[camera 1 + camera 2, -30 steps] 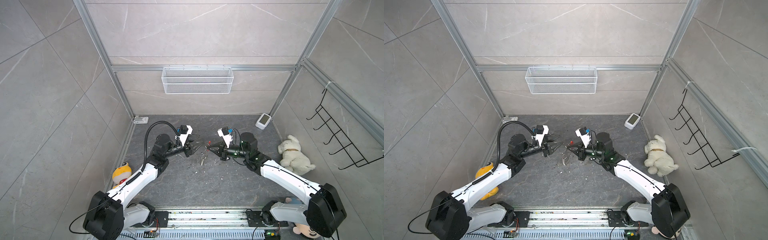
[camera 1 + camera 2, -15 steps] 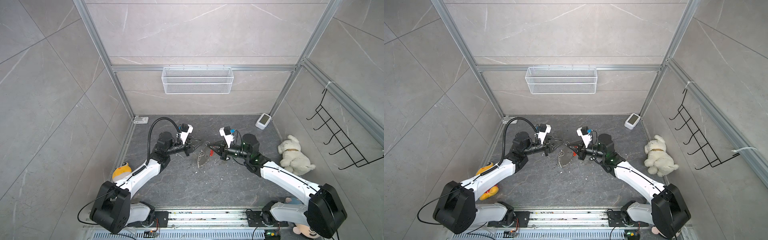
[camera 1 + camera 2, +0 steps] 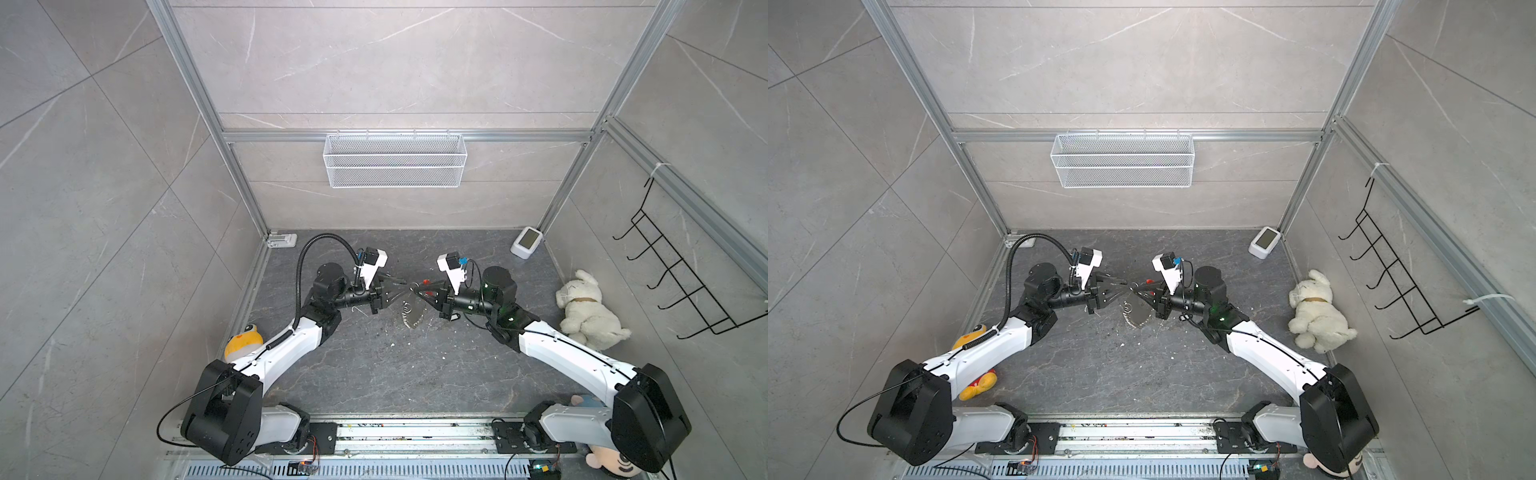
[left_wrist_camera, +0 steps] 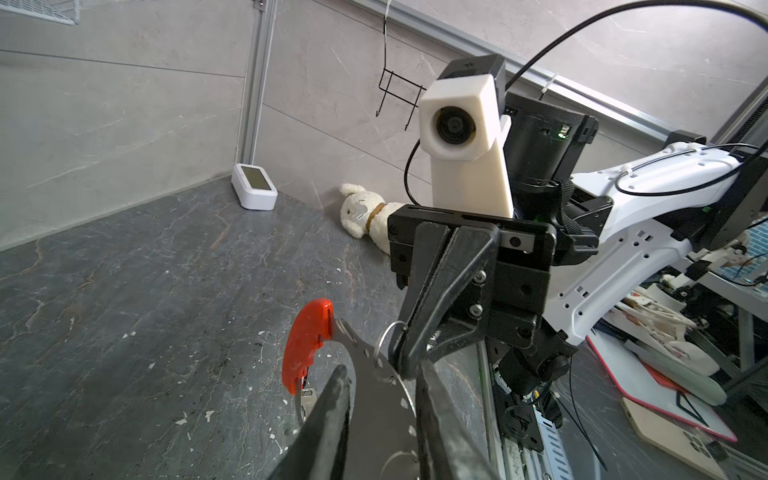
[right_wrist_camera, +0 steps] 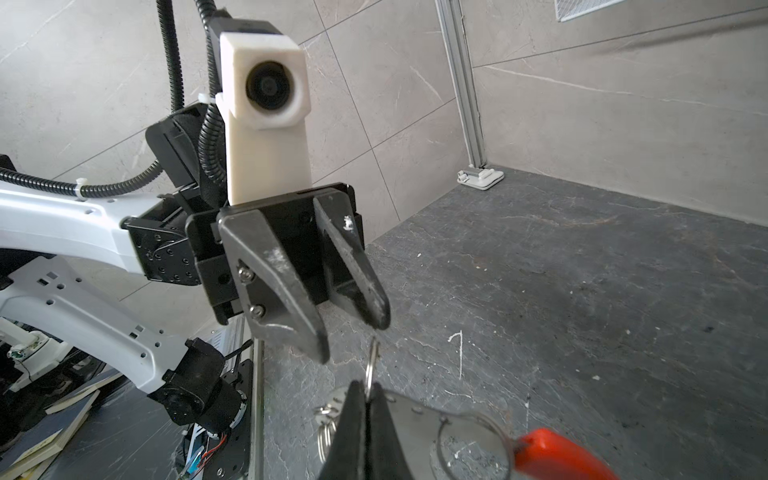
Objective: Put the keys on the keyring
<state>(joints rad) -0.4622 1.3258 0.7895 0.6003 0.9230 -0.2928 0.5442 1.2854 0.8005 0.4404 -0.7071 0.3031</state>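
The keyring [image 3: 412, 316] hangs above the dark floor in the middle, seen in both top views [image 3: 1136, 311]. It has a curved red plastic bar [image 4: 307, 345], a thin wire loop [image 5: 469, 444] and a grey perforated sheet [image 4: 374, 386]. A small silver piece [image 4: 307, 401] dangles under the bar. My right gripper [image 5: 365, 386] is shut on a small silver ring [image 5: 371, 365] at the sheet's edge. My left gripper [image 5: 351, 336] faces it, jaws apart and empty, tips just above that ring. Both top views show the two grippers [image 3: 401, 287] [image 3: 414, 289] almost touching. The keys cannot be made out.
A white plush dog [image 3: 590, 311] lies at the right wall, a yellow plush toy [image 3: 243, 340] at the left. A small white device [image 3: 527, 242] sits in the back right corner. A bent white wire [image 5: 459, 353] lies on the floor. A wire basket [image 3: 395, 162] and a hook rack [image 3: 681, 282] hang on the walls.
My left gripper has barely moved, but its jaws have narrowed. The keyring now hangs spread below the right gripper, which stays shut.
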